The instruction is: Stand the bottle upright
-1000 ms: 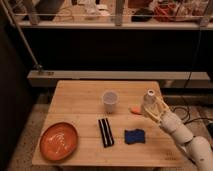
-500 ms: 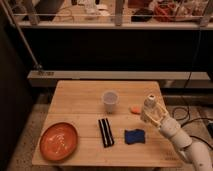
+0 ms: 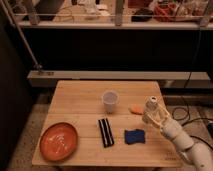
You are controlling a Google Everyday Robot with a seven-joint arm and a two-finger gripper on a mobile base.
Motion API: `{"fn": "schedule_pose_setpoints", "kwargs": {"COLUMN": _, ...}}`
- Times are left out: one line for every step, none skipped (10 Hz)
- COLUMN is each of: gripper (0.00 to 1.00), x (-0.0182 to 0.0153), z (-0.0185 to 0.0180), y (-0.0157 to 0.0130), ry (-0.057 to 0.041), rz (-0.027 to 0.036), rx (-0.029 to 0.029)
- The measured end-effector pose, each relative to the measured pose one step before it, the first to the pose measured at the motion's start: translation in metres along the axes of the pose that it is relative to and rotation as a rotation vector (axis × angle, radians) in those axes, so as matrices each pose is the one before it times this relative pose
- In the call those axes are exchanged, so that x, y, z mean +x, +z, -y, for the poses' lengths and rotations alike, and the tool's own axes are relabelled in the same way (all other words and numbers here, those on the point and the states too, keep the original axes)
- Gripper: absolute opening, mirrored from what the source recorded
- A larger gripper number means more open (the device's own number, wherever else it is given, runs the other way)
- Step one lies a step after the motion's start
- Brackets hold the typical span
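The bottle (image 3: 151, 106) is small and pale with a round white cap. It is held about upright near the right edge of the wooden table (image 3: 80, 100). My gripper (image 3: 153, 117) comes in from the lower right and its fingers sit around the bottle's lower body, shut on it. The bottle's base is hidden behind the fingers, so I cannot tell whether it rests on the table.
A translucent white cup (image 3: 110, 101) stands mid-table, left of the bottle. A small orange object (image 3: 135, 108) lies between them. A blue sponge (image 3: 134, 136), a black flat bar (image 3: 105, 132) and an orange plate (image 3: 59, 141) lie along the front. A shelf rail runs behind the table.
The gripper and the bottle have shifted slightly down and toward the front of the table. The bottle has stayed upright in the fingers. Nothing else has moved.
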Motion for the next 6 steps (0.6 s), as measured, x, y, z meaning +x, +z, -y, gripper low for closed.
{"fn": "schedule_pose_setpoints", "kwargs": {"gripper": 0.06, "x": 0.00093, "z": 0.00261, "y": -0.00342, "ry": 0.00045, "rz": 0.00217, "rx": 0.00486}}
{"fn": "schedule_pose_setpoints", "kwargs": {"gripper": 0.06, "x": 0.00208, "z": 0.00238, "y": -0.00342, "ry": 0.00041, "rz": -0.00064, "rx": 0.00568}}
{"fn": "schedule_pose_setpoints", "kwargs": {"gripper": 0.06, "x": 0.00108, "z": 0.00146, "y": -0.00197, "ry": -0.00089, "rz": -0.00238, "rx": 0.00342}}
{"fn": "schedule_pose_setpoints", "kwargs": {"gripper": 0.06, "x": 0.00163, "z": 0.00078, "y": -0.00170, "ry": -0.00119, "rz": -0.00424, "rx": 0.00262}}
{"fn": "schedule_pose_setpoints", "kwargs": {"gripper": 0.06, "x": 0.00047, "z": 0.00048, "y": -0.00172, "ry": -0.00437, "rz": -0.00652, "rx": 0.00161}}
{"fn": "schedule_pose_setpoints", "kwargs": {"gripper": 0.06, "x": -0.00024, "z": 0.00107, "y": -0.00412, "ry": -0.00483, "rz": -0.00562, "rx": 0.00640}}
